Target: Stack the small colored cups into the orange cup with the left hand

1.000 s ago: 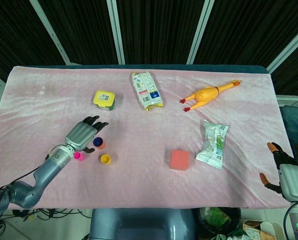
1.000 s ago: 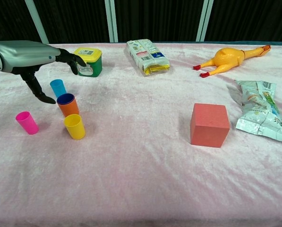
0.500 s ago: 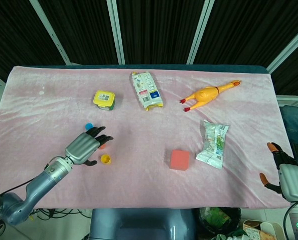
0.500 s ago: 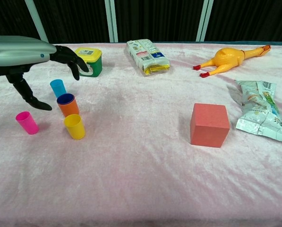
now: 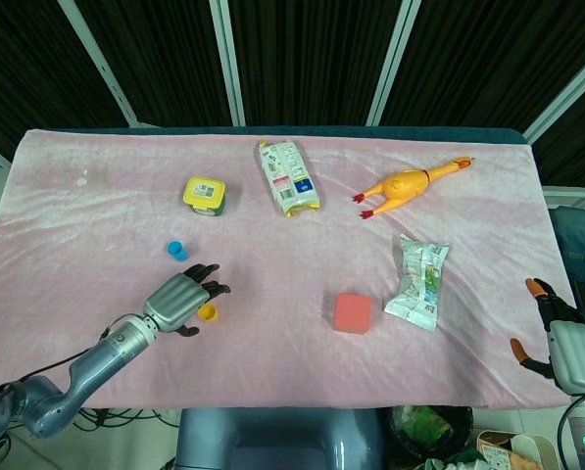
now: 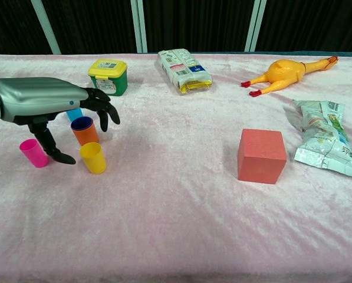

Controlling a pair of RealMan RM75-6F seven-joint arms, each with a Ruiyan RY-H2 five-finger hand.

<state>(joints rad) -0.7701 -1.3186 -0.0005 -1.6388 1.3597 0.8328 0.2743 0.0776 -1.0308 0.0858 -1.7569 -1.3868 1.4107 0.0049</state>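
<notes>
Orange cup (image 6: 85,131) stands just behind the yellow cup (image 6: 93,158). Over both, the left hand (image 6: 58,103) hovers, fingers spread and holding nothing. A careless descent could topple either one.

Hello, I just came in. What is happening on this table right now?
The left hand hovers, open, over a group of small cups, holding nothing. Its fingers hang above the orange cup, which has a dark cup inside. The yellow cup, pink cup and blue cup stand separately. The right hand is idle at the table edge.
</notes>
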